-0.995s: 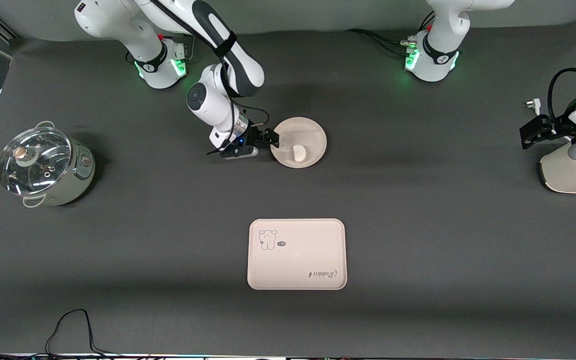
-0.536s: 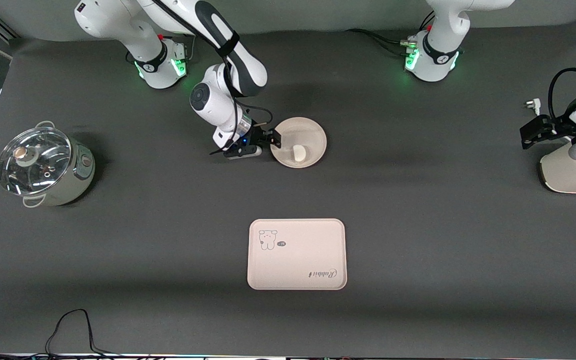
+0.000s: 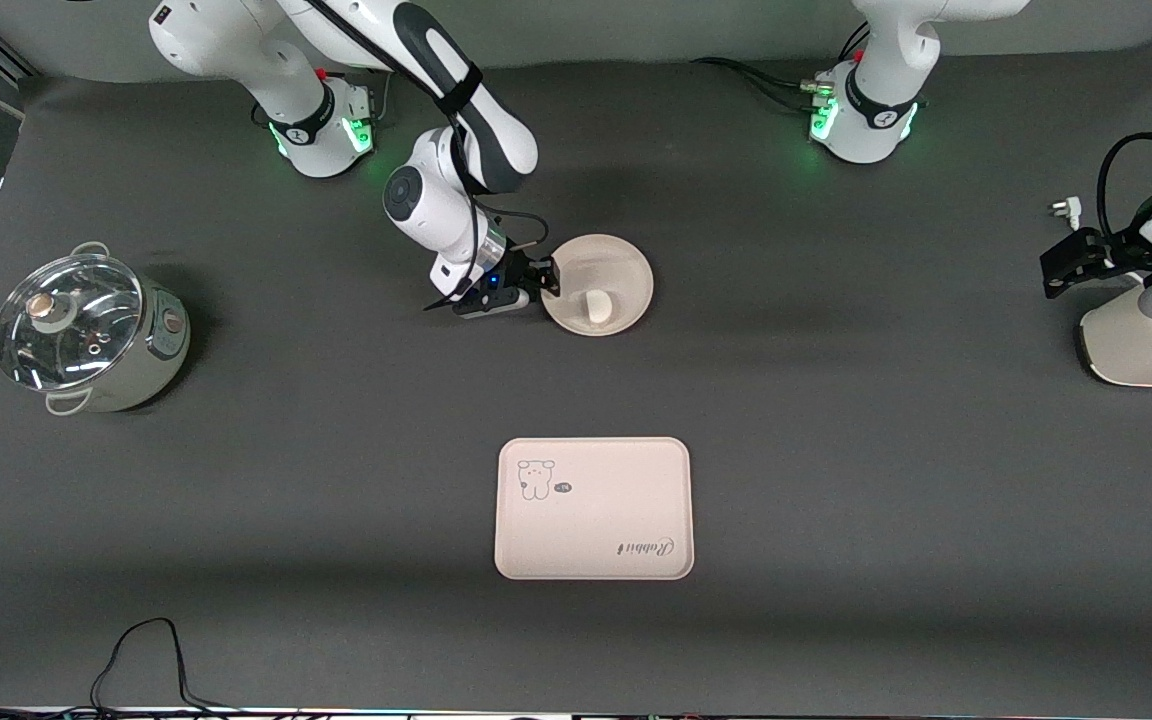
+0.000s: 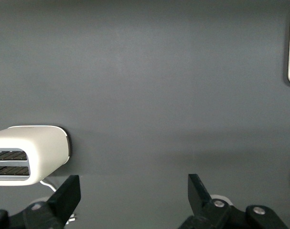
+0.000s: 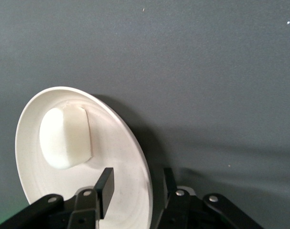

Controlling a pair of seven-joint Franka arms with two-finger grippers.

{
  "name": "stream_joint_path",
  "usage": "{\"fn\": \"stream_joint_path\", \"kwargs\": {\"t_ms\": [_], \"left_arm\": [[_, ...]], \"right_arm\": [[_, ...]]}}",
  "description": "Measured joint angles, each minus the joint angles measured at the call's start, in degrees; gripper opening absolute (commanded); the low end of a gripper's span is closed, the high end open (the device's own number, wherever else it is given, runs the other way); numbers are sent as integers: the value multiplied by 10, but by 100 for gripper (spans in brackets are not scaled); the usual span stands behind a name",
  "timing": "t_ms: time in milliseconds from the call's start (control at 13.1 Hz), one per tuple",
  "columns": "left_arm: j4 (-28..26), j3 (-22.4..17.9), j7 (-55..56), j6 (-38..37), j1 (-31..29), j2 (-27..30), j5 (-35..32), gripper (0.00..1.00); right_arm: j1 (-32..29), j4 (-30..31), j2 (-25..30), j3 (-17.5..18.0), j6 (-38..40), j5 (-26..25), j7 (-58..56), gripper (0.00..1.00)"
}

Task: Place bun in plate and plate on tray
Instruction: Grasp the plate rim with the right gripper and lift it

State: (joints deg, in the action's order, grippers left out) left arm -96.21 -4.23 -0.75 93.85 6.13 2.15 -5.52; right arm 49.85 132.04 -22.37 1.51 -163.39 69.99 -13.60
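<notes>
The round cream plate point(image 3: 618, 262) sits on the dark table near the right arm's base, with the off-white bun point(image 3: 596, 304) lying in it. My right gripper point(image 3: 548, 283) is low at the plate's rim on the right arm's side. In the right wrist view its jaws point(image 5: 136, 179) are open and straddle the rim of the plate point(image 5: 121, 143), one finger over the inside and one outside; the bun point(image 5: 64, 138) lies farther in. The rectangular tray point(image 3: 596, 520) lies nearer the front camera. My left gripper point(image 3: 1066, 265) waits open and empty point(image 4: 135, 195) at the left arm's end.
A white toaster point(image 3: 1146, 340) stands at the left arm's end, also in the left wrist view point(image 4: 25, 155). A lidded cream electric pot point(image 3: 86, 335) stands at the right arm's end. A black cable point(image 3: 136, 650) lies by the front edge.
My right gripper has edged a little toward the plate, bringing its fingers over the rim. The plate, bun, tray and left arm have not moved.
</notes>
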Motion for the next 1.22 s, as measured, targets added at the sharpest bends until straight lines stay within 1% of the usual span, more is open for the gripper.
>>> {"fn": "stream_joint_path", "kwargs": {"t_ms": [77, 153, 230, 306, 459, 612, 1224], "left_arm": [[0, 0, 0, 0, 0, 0, 0, 100], [0, 0, 0, 0, 0, 0, 0, 100], [0, 0, 0, 0, 0, 0, 0, 100], [0, 0, 0, 0, 0, 0, 0, 100], [0, 0, 0, -5, 0, 0, 0, 100], [1, -1, 0, -19, 0, 0, 0, 100], [3, -1, 0, -21, 0, 0, 0, 100]], "right_arm": [[0, -3, -4, 0, 0, 34, -35, 26], [0, -5, -8, 0, 0, 59, -62, 21], [0, -9, -12, 0, 0, 73, -76, 16], [0, -12, -14, 0, 0, 76, -80, 8], [0, -18, -17, 0, 0, 77, -80, 0], [0, -24, -17, 0, 0, 77, -80, 0], [-2, -34, -7, -4, 2, 78, -81, 0]]}}
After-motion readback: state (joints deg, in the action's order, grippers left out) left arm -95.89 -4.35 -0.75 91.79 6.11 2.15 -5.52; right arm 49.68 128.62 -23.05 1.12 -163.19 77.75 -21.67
